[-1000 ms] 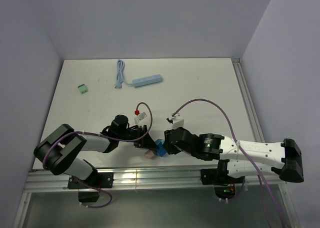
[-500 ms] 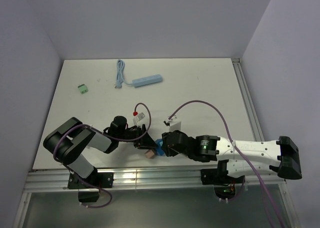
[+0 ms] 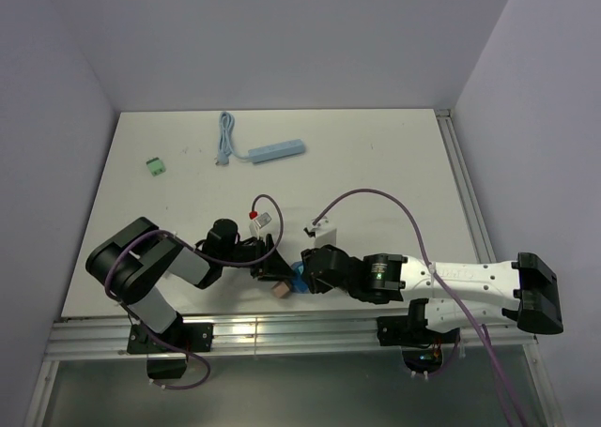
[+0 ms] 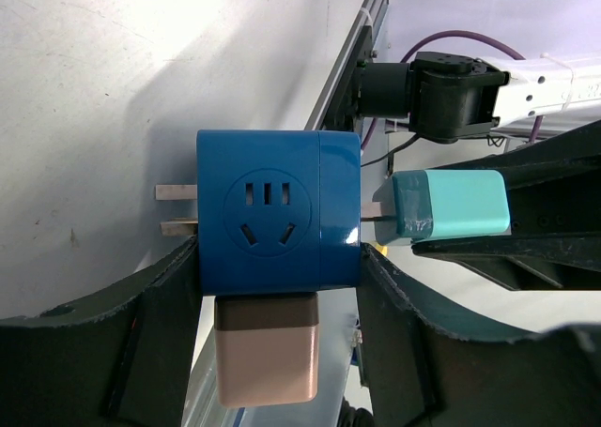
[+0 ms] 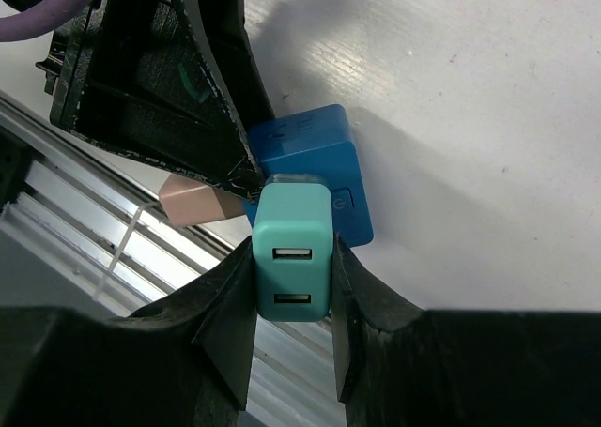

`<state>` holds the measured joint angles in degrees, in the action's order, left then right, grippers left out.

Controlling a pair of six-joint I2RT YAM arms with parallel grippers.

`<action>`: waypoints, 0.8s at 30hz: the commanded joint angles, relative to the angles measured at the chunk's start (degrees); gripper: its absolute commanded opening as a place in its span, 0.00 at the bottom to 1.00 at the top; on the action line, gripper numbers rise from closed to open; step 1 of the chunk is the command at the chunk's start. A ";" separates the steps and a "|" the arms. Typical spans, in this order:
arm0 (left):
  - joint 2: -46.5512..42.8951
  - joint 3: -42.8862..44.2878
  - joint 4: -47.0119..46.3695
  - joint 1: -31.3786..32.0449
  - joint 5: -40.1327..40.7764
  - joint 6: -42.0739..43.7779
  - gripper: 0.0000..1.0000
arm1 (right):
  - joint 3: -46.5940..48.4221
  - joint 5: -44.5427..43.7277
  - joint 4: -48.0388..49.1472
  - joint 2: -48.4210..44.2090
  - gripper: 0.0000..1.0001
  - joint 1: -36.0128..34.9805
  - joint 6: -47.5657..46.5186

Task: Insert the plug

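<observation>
- While both arms crowd the near edge of the table, a green connector sits far left and alone.
- Far side, right of it: a coiled pale-blue cable runs into a pale-blue strip. Any print on the strip is too small to read.
- Left arm is folded low, with its wrist pointing right.
- Small white tag with a red bit lies just beyond that wrist. Lettering unreadable.
- Left gripper is clamped on the cube, one finger pressed to each flank.
- Cube is blue. Its face toward the left wrist camera has a round socket with three slots in a row above two slanted ones. No brand legible.
- Two flat prongs stick out of the cube's left side.
- Tan block is seated against the cube's lower face.
- Plug is teal, at the cube's right side. Its prongs meet that face and its body stands just apart. I cannot tell how far the prongs are in.
- Right wrist view: the plug's end face shows two USB slots. The cube carries a small mark beside it, too blurred to read.
- Right gripper is clenched on the plug, with a finger on either side.
- White box lies just beyond the right gripper, where a purple cable ends.
- Right arm stretches in from the right.
</observation>
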<state>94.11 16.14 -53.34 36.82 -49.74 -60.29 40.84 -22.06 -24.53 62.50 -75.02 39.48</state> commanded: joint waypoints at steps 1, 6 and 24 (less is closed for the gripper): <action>-0.59 -0.41 -3.26 -0.25 -1.24 0.44 0.00 | -0.67 -1.58 1.50 -1.15 0.00 -0.39 -0.29; 1.25 -0.76 -5.63 -0.26 -1.59 -0.61 0.00 | -1.46 -0.26 2.65 -0.89 0.00 -0.47 -0.64; 2.31 -1.55 -7.39 -0.17 -1.68 -1.32 0.00 | -3.40 -1.14 2.30 -6.69 0.00 -0.47 -2.39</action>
<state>96.64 14.81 -59.35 36.58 -50.28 -61.78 37.56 -21.52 -23.24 56.88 -75.02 38.20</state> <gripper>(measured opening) 0.640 0.382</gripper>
